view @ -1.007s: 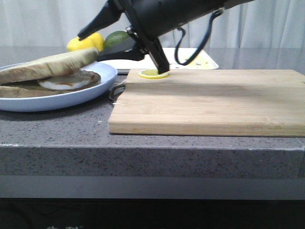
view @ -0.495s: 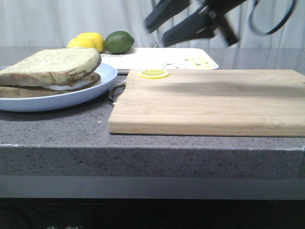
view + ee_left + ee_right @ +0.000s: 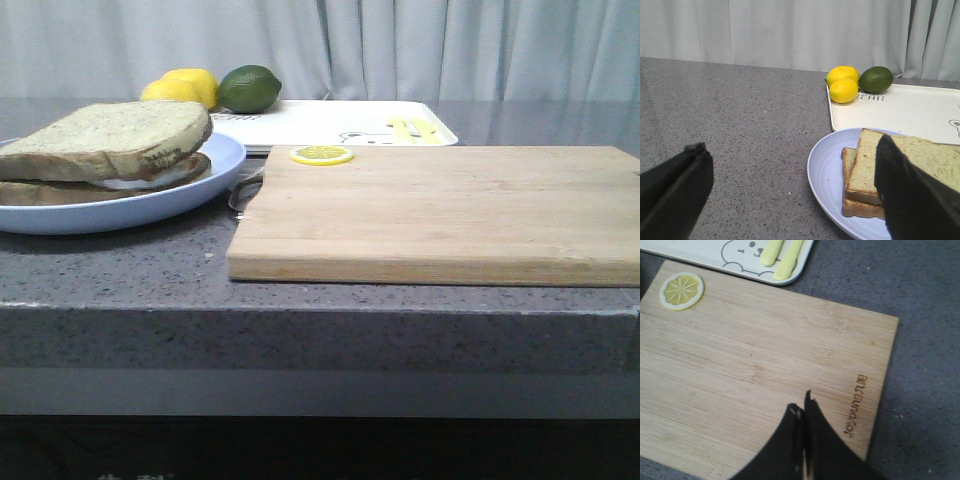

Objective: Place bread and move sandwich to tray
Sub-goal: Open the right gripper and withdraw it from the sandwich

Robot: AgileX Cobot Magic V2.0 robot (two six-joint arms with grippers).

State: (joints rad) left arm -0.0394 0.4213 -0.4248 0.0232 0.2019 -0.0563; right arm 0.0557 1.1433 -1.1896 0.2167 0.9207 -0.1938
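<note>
Resting on the plate (image 3: pixel 225 160), the soft, crumbly sandwich (image 3: pixel 105 150) wants gripping across both slices; left gripper (image 3: pixel 790 195) fingers apart, right gripper (image 3: pixel 802 412) fingers together

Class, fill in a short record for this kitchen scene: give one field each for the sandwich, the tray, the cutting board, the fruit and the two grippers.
sandwich: assembled, lying on the blue plate
tray: behind the cutting board, no sandwich on it
cutting board: bare except a lemon slice at its far left corner
fruit: two lemons and a lime at the tray's far left corner
left gripper: open, empty
right gripper: shut, empty, above the board
</note>
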